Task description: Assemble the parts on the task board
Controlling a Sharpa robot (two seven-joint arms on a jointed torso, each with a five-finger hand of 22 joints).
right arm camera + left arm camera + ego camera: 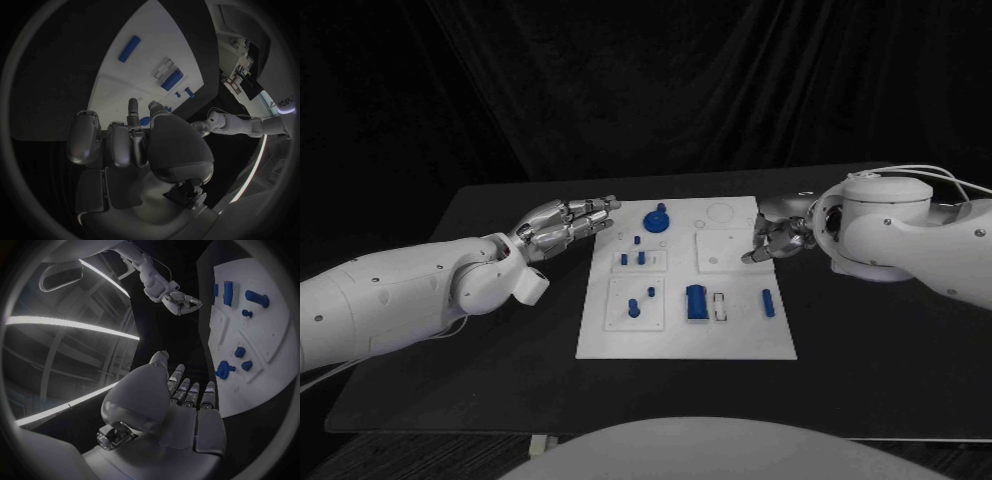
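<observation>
White board (pixel 687 345) sits mid-counter (pixel 473 380) with blue parts (pixel 695 301) toward six o'clock; our left robot hand (pixel 570 226) at ten and right robot hand (pixel 776 237) at two hold nothing, the left open and the right closed, so we should descend slowly.

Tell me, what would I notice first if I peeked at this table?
Probably the white task board in the middle of the black table, dotted with small blue parts; the biggest is a blue block at its near side. Then the two silver hands: the left hand beside the board's far left corner, the right hand over its right edge.
</observation>
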